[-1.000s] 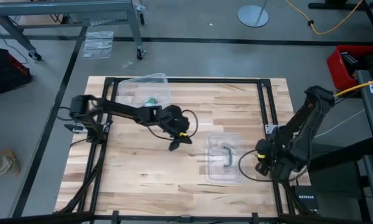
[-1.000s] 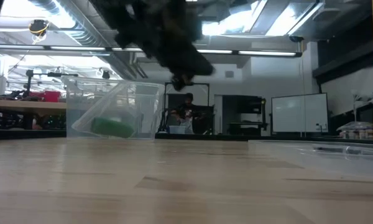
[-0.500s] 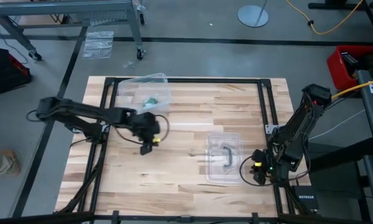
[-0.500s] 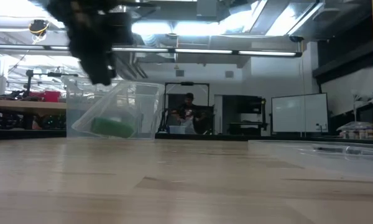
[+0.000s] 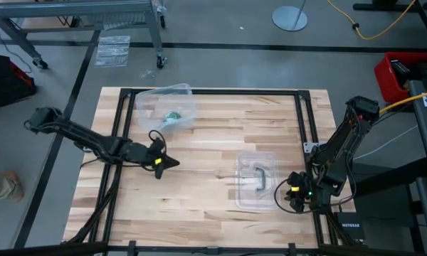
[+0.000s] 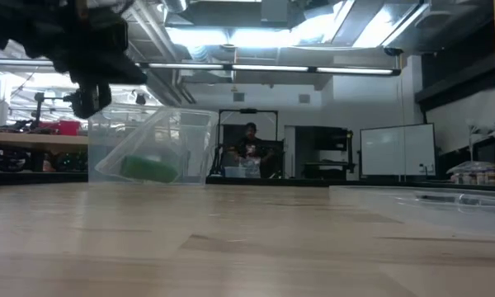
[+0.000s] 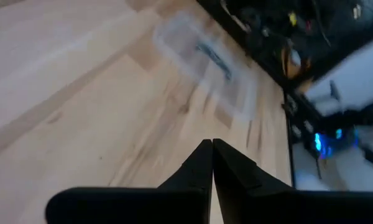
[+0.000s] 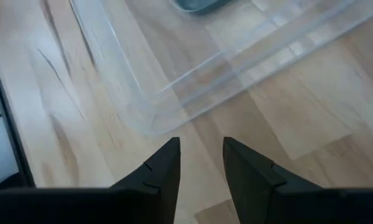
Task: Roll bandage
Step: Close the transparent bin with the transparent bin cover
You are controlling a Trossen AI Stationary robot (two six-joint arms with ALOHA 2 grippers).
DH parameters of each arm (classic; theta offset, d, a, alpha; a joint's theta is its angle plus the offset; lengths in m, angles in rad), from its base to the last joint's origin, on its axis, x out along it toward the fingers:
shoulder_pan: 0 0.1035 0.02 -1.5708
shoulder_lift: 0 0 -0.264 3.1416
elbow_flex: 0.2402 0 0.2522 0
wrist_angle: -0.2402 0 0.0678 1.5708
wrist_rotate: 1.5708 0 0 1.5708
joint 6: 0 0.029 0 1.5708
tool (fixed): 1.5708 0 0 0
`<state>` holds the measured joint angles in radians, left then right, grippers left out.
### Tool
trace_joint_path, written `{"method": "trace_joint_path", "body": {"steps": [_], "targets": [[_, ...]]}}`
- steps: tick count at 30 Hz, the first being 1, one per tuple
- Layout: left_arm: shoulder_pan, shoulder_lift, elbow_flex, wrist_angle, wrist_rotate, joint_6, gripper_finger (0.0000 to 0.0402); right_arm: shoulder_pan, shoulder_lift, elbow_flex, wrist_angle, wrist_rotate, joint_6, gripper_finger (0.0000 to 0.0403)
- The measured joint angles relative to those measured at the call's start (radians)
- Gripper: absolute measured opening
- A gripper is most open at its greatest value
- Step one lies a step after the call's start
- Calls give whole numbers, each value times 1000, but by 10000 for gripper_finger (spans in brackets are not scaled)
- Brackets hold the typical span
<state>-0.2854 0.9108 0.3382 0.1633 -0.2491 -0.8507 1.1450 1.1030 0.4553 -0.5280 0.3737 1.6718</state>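
Green and soft, the bandage [image 6: 148, 167] sits rolled inside the clear tub [image 5: 172, 107] (far-left corner); it should squash easily, so pinch its middle. Left gripper [image 5: 167, 163] is closed, empty. Right gripper [image 8: 201, 163] is apart, near the lid [image 5: 256, 179].

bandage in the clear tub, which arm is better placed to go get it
Left, probably. The left claw, shut and empty, sits on the same side of the table as the tipped clear tub holding the green bandage. The right claw waits at the near right edge, beside the flat clear tray.
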Motion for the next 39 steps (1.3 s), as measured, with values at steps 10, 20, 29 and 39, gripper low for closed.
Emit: {"method": "trace_joint_path", "body": {"steps": [10, 20, 29, 39], "targets": [[-1, 191, -32, 234, -17, -12, 20, 0, 1, 1, -32, 50, 130, 124], [-1, 244, -30, 342, -17, 28, 117, 0, 1, 1, -81, -43, 302, 124], [-1, 244, -30, 342, -17, 42, 136, 0, 1, 1, -75, -34, 403, 124], [-1, 244, -30, 342, -17, 100, 137, 0, 1, 1, -74, -34, 409, 141]]}}
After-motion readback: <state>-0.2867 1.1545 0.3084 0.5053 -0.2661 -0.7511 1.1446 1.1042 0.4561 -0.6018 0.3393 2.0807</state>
